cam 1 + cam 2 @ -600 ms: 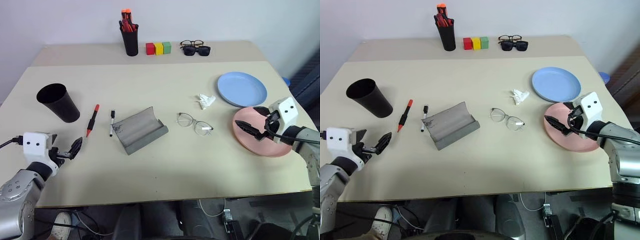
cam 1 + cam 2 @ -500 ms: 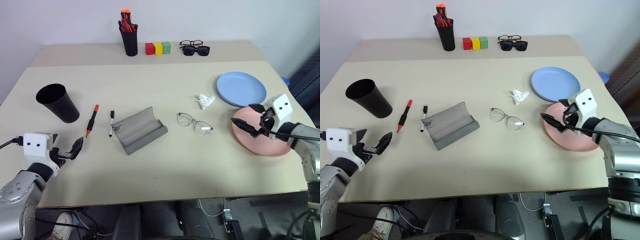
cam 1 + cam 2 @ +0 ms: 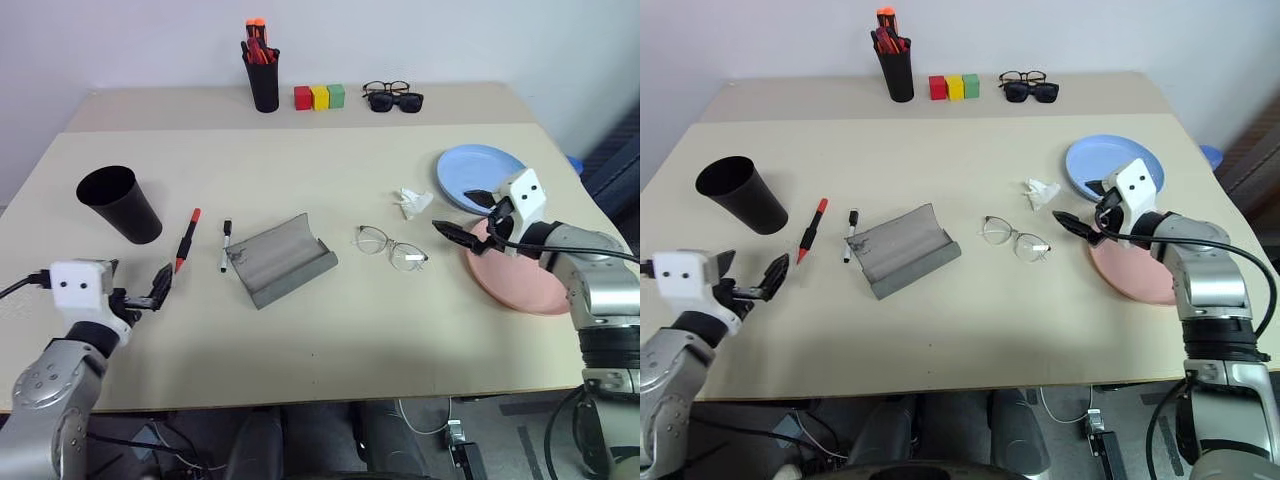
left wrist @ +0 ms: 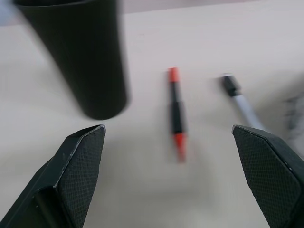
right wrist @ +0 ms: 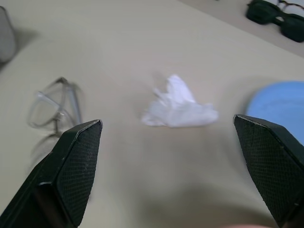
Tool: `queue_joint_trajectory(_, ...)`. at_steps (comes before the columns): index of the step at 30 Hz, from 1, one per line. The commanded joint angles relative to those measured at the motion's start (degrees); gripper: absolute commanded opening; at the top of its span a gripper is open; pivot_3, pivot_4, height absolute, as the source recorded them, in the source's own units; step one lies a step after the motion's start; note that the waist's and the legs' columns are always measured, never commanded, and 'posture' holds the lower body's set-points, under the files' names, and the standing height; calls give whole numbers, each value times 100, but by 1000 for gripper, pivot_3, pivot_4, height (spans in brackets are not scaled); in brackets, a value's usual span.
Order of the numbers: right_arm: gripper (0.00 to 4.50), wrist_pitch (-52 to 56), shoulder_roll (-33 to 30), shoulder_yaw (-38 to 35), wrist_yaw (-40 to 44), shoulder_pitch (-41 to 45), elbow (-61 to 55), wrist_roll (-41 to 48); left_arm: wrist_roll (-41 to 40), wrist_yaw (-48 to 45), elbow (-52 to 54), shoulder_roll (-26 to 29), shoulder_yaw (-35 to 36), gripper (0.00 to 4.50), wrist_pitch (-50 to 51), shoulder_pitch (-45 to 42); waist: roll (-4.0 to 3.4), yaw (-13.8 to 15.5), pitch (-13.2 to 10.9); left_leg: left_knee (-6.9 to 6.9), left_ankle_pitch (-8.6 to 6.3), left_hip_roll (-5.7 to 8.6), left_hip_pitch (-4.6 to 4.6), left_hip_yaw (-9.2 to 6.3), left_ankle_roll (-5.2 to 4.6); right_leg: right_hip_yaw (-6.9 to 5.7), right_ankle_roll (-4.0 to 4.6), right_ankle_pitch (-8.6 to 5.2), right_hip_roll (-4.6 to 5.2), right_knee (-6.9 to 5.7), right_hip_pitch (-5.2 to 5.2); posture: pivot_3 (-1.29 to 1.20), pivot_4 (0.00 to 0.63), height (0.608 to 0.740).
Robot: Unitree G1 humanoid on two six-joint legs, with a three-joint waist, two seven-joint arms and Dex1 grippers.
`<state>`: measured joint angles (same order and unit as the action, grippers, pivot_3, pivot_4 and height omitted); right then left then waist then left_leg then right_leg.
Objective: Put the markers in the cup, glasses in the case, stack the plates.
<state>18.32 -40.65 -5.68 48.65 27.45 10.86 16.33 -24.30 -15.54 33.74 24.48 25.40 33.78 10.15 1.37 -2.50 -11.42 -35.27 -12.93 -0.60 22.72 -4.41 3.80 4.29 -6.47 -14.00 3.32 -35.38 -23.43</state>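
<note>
On the beige table point(image 3: 330, 330), nothing of the task is done yet: the red-and-black marker point(image 3: 186, 240) and the thinner white-and-black marker point(image 3: 223, 245) are lying side by side, apart, between the black cup point(image 3: 120, 204) and the open grey case point(image 3: 281, 260). The wire-rimmed glasses point(image 3: 390, 246) are resting just right of the case, unfolded, near a crumpled white tissue point(image 3: 411, 201). The light blue plate point(image 3: 470, 170) and the salmon pink plate point(image 3: 520, 280) are sitting at the right, their rims seeming to overlap slightly.

The left gripper point(image 3: 160, 287) is hovering low near the front edge, fingers spread wide and empty, aiming at the red-and-black marker in its wrist view. The right gripper point(image 3: 465, 220) is hanging over the near edge of the pink plate, fingers likewise spread and empty, pointing toward the glasses and the tissue.

Both arms seem to be in the approach step. Next, the left one likely needs to advance and close across the marker's slim barrel; the right needs to come down on the glasses' frame without pressing on a lens. At the back are standing a pen holder point(image 3: 263, 75), coloured blocks point(image 3: 319, 96) and two darker pairs of glasses point(image 3: 392, 96)
</note>
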Motion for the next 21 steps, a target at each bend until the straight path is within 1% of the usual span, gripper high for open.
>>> queue_joint_trajectory(1,4500,17,208,161,-21,189,-574,43,-87,173,294,27,-278,4394,320,-360,0,-4,0,0,0,0,-2,0,0,0,0,0,0,-2,0,0,150,740)
queue_joint_trajectory(2,4500,69,307,253,-47,192,-748,52,-42,237,286,64,-453,4461,496,-521,0,-6,0,1,0,0,-4,-1,0,0,0,0,-2,-5,0,0,150,740)
queue_joint_trajectory(6,4500,368,645,520,-249,28,-1499,93,30,385,97,151,-833,4461,1060,-1069,0,-6,0,5,0,-2,-8,-4,0,1,-6,2,-7,-13,-1,0,150,740)
queue_joint_trajectory(9,4500,627,935,821,-415,-171,-2140,116,191,715,-300,91,-1194,4461,1629,-1811,1,31,0,4,0,-2,-6,-11,0,-1,-21,9,-9,-15,0,0,150,740)
queue_joint_trajectory(11,4500,796,1069,1028,-503,-297,-2567,108,334,1119,-648,-82,-1261,4461,2070,-2383,3,32,2,0,1,0,-6,-18,1,-4,-22,9,-11,-15,4,0,150,740)
queue_joint_trajectory(13,4500,999,1212,1205,-618,-353,-2994,134,335,1451,-981,-297,-1125,4461,2581,-2923,4,30,2,-2,1,1,-5,-19,2,-4,-26,10,-11,-15,6,0,150,740)
queue_joint_trajectory(17,4500,1238,1400,1390,-757,-399,-3416,194,369,1685,-1517,-564,-1133,4461,3037,-3702,4,3,2,0,2,1,-6,-25,3,-8,-32,13,-11,-17,5,0,150,740)
queue_joint_trajectory(21,4500,1335,1585,1571,-849,-347,-3492,169,312,1793,-2221,-805,-999,4461,3620,-4399,4,-5,2,2,2,0,-7,-34,3,-16,-33,14,-14,-22,5,0,150,740)
